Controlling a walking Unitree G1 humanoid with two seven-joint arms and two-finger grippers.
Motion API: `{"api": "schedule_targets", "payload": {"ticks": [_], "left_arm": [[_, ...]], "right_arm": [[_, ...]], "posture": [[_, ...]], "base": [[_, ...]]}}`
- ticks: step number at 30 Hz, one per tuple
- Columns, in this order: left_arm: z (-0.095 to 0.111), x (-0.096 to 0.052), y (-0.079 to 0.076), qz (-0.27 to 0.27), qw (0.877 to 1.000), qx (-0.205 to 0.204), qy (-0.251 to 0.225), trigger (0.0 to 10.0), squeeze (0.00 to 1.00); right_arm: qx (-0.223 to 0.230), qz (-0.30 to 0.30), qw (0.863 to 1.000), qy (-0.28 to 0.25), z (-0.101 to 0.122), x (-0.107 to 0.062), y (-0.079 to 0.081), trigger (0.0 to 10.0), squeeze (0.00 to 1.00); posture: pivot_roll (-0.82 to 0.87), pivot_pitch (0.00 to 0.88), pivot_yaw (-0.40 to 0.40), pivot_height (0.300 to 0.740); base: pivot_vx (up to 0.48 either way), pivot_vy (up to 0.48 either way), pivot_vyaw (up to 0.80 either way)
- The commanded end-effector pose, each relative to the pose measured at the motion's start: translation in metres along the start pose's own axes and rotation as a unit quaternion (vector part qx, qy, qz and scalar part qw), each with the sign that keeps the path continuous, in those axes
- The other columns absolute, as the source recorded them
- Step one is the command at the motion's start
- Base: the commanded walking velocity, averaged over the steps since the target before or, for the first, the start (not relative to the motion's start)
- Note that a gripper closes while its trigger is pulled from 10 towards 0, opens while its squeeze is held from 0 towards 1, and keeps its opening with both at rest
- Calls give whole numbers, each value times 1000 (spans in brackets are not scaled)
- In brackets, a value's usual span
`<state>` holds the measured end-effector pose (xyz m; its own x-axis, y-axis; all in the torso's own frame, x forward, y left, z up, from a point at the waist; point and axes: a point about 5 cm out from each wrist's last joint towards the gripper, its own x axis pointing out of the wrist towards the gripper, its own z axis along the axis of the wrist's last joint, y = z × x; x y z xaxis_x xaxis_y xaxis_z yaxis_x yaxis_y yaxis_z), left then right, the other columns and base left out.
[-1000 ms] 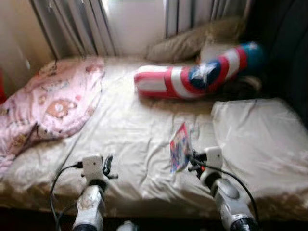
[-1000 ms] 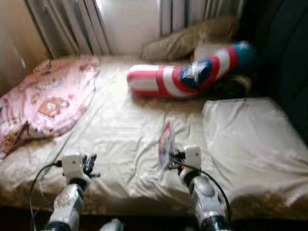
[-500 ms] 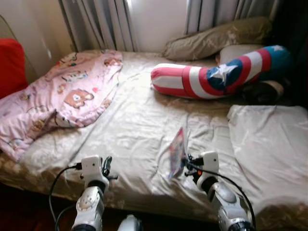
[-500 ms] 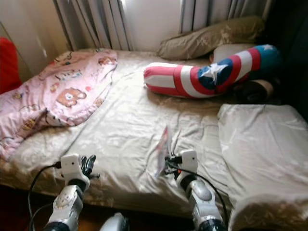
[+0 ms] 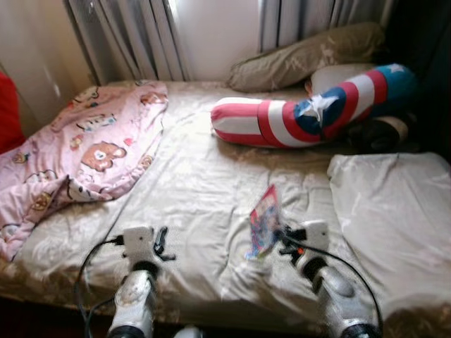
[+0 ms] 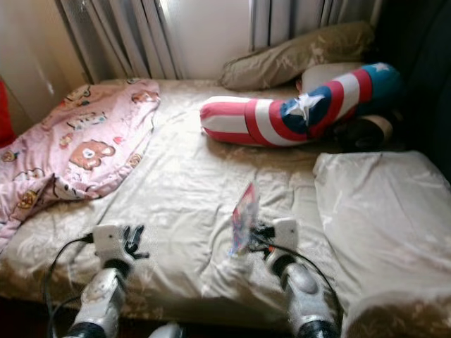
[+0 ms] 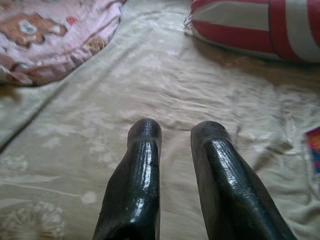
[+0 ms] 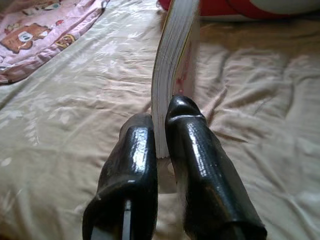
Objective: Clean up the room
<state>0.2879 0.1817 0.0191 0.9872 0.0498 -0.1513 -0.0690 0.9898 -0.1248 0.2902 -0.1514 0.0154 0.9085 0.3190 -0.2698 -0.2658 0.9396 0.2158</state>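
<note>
A thin book with a colourful cover [image 5: 264, 222] stands on edge just above the beige bed sheet [image 5: 190, 176]. My right gripper [image 5: 280, 236] is shut on its lower edge. The right wrist view shows the book's pages [image 8: 175, 60] pinched between the two black fingers [image 8: 192, 145]. My left gripper [image 5: 161, 243] hovers over the sheet near the bed's front edge. Its fingers [image 7: 142, 165] stand a little apart with nothing between them, so it is open.
A pink cartoon-print blanket [image 5: 77, 155] lies crumpled on the bed's left side. A red, white and blue striped bolster [image 5: 310, 113] and a tan pillow [image 5: 303, 56] lie at the back, with curtains [image 5: 127, 35] behind. A pale pillow [image 5: 387, 211] covers the right side. Something red [image 5: 5, 113] stands at far left.
The camera has swung about, so the whole bed shifted in the picture. The right gripper still holds the book upright, and the left gripper has moved a short way at the same height.
</note>
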Motion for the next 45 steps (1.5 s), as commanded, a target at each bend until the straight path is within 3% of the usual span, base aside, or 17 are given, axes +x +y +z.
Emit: {"api": "schedule_targets", "payload": {"ticks": [1, 7, 14, 20, 28, 38, 45], "left_arm": [[3, 0, 8, 8, 1000, 6, -3, 10000, 0], [4, 0, 9, 8, 1000, 7, -7, 10000, 0], [7, 1, 8, 1, 1000, 10, -13, 10000, 0], [5, -3, 11, -4, 1000, 18, -13, 10000, 0], [5, -7, 17, -8, 999, 31, -13, 10000, 0], [-1, -17, 20, -25, 999, 44, -3, 10000, 0], [-5, -28, 22, -33, 998, 48, 4, 10000, 0]], "right_arm": [[-2, 19, 1000, -24, 10, 8, 12, 10000, 0], [2, 22, 1000, -17, 7, 8, 13, 10000, 0], [86, 29, 995, -34, 11, 13, 16, 10000, 0], [181, -13, 983, -3, -2, 13, 6, 10000, 0], [219, 23, 975, -33, 6, 18, 16, 10000, 0], [198, -63, 977, 56, -32, -4, -9, 10000, 0], [132, -120, 978, 106, -41, -19, -33, 10000, 0]], "posture": [[5, 0, 47, 651], [3, 0, 50, 651], [15, 0, 54, 651], [31, 0, 61, 651], [50, 0, 80, 651], [73, 11, 110, 651], [83, 59, 130, 651]], "base": [[304, 0, 0], [180, 0, 0], [0, 0, 0], [0, 0, 0], [0, 0, 0], [0, 0, 0], [0, 0, 0]]}}
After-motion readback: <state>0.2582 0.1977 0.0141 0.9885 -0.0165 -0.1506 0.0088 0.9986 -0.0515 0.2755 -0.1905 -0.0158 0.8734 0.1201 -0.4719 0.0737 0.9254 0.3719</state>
